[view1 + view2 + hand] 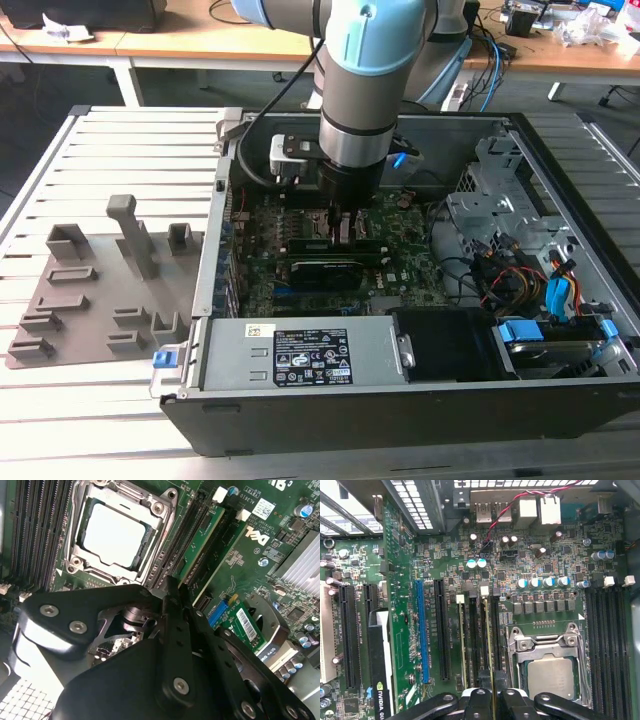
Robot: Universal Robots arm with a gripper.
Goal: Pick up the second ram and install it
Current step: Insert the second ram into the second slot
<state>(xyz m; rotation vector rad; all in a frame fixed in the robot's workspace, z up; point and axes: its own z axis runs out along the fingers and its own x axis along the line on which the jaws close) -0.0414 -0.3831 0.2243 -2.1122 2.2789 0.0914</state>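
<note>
Open PC case (560, 180) lying on slatted metal desk (120, 130); motherboard (400, 280) exposed inside. UR arm w/ gripper (345, 222) lowered into case, directly over RAM slot area beside CPU socket (551, 672).

Second wrist view: fingers (172, 610) drawn together, tips down at the black slots next to socket (117, 532). Whether clamped on a board edge: cannot tell here.

First wrist view: gripper (492, 700) centred on second ram (489, 645), seen edge-on as thin pale-green strip standing in its slot, running from white latch (484, 590) down to fingers (512, 702). Fingers closed on module near its middle. A further module (462, 645) seated in slot just beside, parallel, w/ own white latch (460, 599). Blue expansion slot (422, 630) & black slots further out; second bank of empty black slots (609, 640) on far side of socket.

Exterior view: grey parts fixture (100, 290) on desk at exterior view's left, well apart from case. PSU (300, 350) along case's near edge, drive bay w/ blue tabs (560, 330) toward exterior view's right.
</note>
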